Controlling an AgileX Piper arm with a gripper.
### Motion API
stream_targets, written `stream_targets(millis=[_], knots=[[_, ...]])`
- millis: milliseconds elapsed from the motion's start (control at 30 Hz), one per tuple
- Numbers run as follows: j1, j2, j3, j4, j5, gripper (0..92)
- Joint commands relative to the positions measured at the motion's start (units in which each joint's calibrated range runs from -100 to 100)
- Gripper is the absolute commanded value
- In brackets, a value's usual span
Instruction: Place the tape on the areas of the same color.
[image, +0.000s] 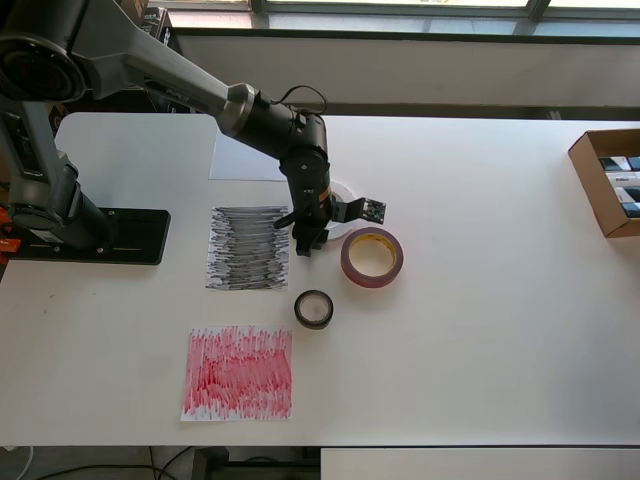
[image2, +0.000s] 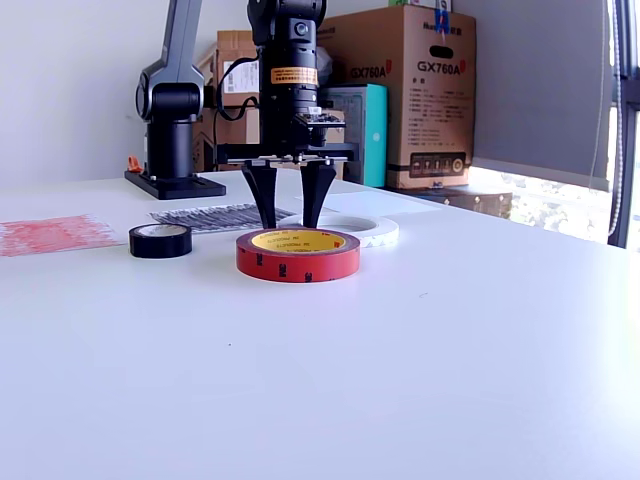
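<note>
Maroon roll (image2: 298, 254) flat on table, white roll (image2: 355, 229) just behind it, black roll (image2: 161, 240) to the exterior view's left. Gripper (image2: 291, 205) fingers spread, empty, tips down beside the black-scribble sheet (image: 248, 248). Red-scribble sheet (image: 239, 373) and white sheet (image: 243, 160) bare.

My white table (image: 480, 350) carries three sheets toward its left edge, plain white (image: 245, 160), black-scribbled (image: 248, 248) and red-scribbled (image: 238, 373), three tape rolls mid-table, and a cardboard box (image: 608, 180) at its right edge.

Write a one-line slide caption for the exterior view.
Open gripper poised behind the maroon tape roll.
</note>
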Motion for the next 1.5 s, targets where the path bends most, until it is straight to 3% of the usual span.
stream_targets(millis=[0,100,667,1467], knots=[[-0.12,0.49,0.06,-0.66,-0.42,23.9],[-0.12,0.49,0.06,-0.66,0.07,0.0],[1.85,-6.25,0.43,0.11,-1.40,0.0],[23.64,-14.48,7.33,0.36,-7.38,0.0]])
